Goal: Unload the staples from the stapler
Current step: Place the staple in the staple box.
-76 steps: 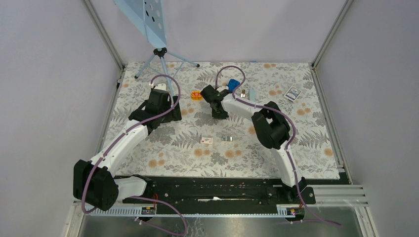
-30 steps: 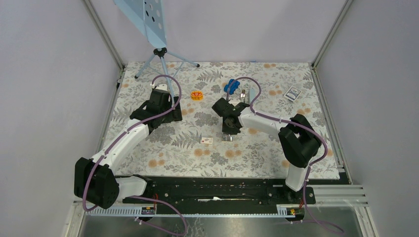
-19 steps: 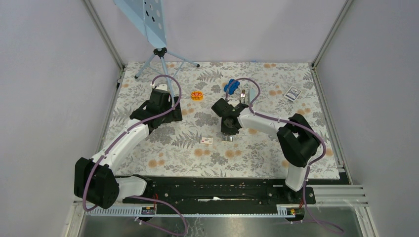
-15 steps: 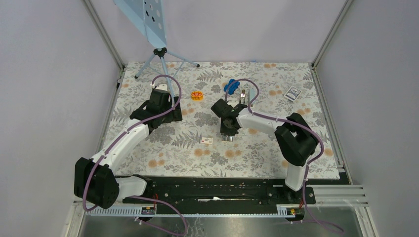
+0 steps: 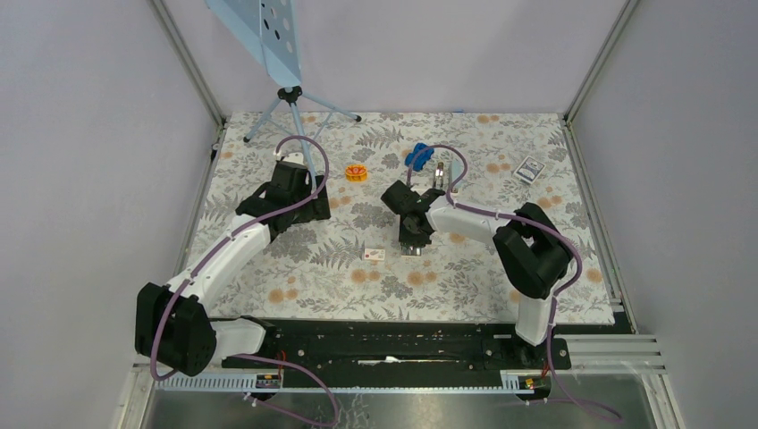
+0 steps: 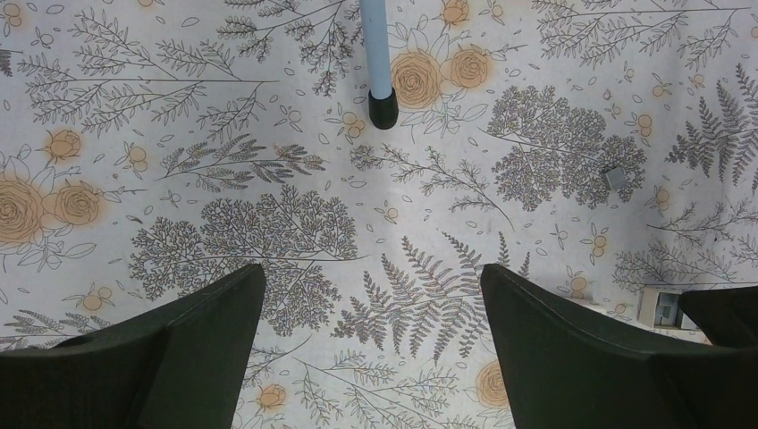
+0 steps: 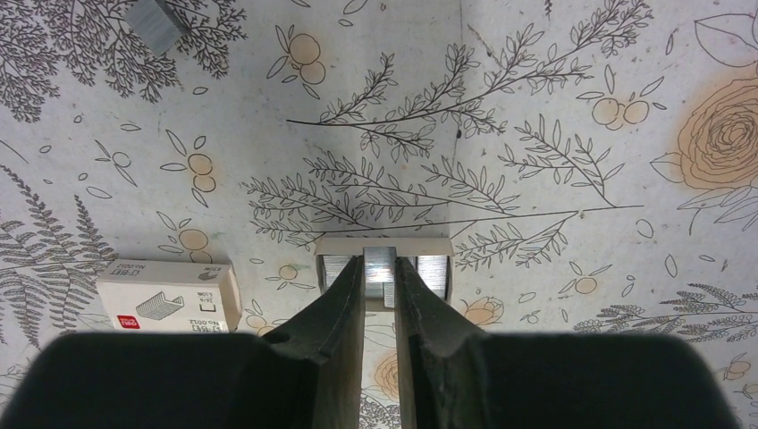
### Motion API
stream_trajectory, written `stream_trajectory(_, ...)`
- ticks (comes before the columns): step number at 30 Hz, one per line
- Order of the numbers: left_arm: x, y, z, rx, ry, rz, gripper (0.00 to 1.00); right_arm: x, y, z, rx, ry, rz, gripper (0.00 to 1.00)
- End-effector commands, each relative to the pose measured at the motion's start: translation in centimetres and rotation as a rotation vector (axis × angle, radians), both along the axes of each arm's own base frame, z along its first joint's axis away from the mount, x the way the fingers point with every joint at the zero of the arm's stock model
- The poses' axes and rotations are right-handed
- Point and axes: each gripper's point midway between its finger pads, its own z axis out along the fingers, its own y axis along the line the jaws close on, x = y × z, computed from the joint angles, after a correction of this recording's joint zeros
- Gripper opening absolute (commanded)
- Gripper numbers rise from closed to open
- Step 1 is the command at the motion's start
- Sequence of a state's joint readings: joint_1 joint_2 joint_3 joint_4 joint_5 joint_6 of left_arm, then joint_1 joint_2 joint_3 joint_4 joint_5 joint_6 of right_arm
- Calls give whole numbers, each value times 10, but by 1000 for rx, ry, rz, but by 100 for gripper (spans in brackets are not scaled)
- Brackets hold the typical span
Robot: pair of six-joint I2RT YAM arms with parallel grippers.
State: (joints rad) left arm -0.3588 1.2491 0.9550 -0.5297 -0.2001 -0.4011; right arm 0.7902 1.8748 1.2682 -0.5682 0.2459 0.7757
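Note:
My right gripper is low over the mat, just right of the white box with an orange mark. In the right wrist view its fingers are nearly together on a short silvery strip of staples. The strip sits at the middle of a little open white tray that holds more silvery staples. The silvery stapler lies at the back behind the right arm, apart from both grippers. My left gripper is open and empty over bare mat, with its jaws wide apart in the left wrist view.
A blue object lies beside the stapler. An orange piece, a small card and a tripod stand at the back. The white box is left of the tray. A tiny grey piece lies on the mat.
My right gripper has come forward from the back of the mat to the little tray and, in the last second, shifted slightly left over it. The left arm has not moved.

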Motion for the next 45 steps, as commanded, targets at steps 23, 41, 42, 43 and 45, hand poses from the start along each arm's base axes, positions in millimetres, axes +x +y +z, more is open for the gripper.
stream_trajectory(23,9,-4,8,-26,-28,-2,95,-13,-18,3,-107,3,13,18)
stream_trajectory(41,9,-4,8,-26,-29,-4,95,-10,7,29,107,-97,17,17)
stream_trajectory(42,9,-5,8,-26,-28,-5,95,-11,7,28,109,-92,17,17)
stream_trajectory(43,9,-5,8,-27,-29,-5,95,-12,7,27,106,-84,19,17)
stream_trajectory(45,8,-5,8,-26,-25,-6,95,-15,8,22,101,-63,17,17)
